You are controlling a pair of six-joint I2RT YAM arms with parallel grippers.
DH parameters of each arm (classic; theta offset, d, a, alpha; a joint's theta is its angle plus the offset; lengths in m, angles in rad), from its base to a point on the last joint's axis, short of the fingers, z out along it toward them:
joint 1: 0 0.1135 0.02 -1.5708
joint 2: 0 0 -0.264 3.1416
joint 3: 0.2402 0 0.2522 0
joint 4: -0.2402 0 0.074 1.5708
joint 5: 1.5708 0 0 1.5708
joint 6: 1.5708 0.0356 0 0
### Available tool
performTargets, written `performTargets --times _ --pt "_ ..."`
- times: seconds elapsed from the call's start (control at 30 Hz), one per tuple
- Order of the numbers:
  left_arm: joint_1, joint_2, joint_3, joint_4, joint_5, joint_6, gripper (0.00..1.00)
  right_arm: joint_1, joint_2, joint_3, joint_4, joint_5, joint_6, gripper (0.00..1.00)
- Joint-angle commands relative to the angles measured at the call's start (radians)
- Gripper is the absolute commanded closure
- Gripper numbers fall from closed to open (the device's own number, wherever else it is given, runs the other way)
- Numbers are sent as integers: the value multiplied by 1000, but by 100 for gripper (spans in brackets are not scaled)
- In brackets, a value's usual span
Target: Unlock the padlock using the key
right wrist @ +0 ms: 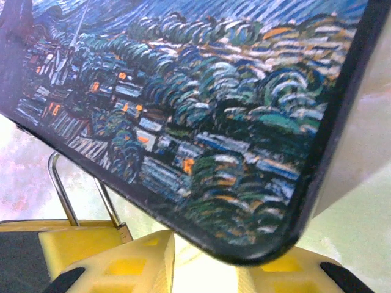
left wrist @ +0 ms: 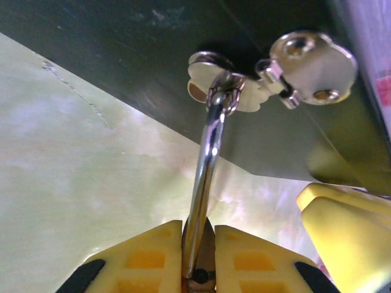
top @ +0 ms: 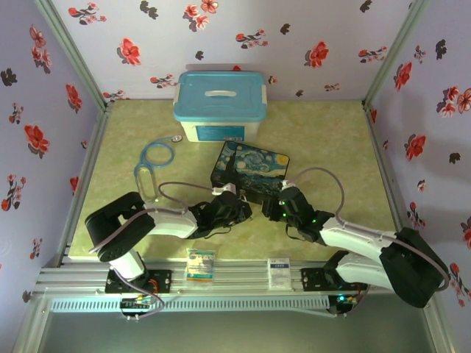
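Padlock (left wrist: 204, 177), one, silver-shackled: body hidden within shut yellow jaws of left gripper (left wrist: 198, 238); shackle threads metal hasp (left wrist: 305, 61) of one starry-night painted box (right wrist: 183, 91); right gripper (right wrist: 204, 259) jaws parted beside box corner.

both arms share one build: the left arm (top: 121, 235) and right arm (top: 401, 268) have bulky black shoulder housings, white forearm links and black wrists. a thin grey cable (top: 180, 184) loops off each. small green lights (top: 316, 218) glow on the right wrist, probably status leds. the left gripper (left wrist: 198, 247) and right gripper (right wrist: 206, 265) carry yellow fingers (left wrist: 153, 256) with square waffle recesses and black backing.
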Motion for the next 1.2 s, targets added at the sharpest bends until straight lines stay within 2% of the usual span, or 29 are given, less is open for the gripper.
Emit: performTargets --times 0.0,0.17,0.33,0.5,0.77,1.0,1.1,1.17 --pt "-6 -3 -1 -361 -84 71 95 -5 16 27 30 19 12 72" --pt "-18 20 103 -543 -162 162 92 -6 46 25 52 20 15 74" --pt "-22 90 148 -569 -178 195 93 -5 59 24 64 12 17 75" --pt "-39 104 215 -712 -287 237 93 -6 62 16 69 11 26 75" --pt "-56 132 298 -863 -382 262 90 -5 97 14 95 8 33 76" --pt "-59 125 300 -850 -375 255 88 -5 117 9 129 -3 38 76" --pt "-53 98 282 -802 -336 259 88 -6 111 5 151 -21 37 75" --pt "-53 88 283 -792 -324 260 84 -6 105 6 146 -22 32 75"
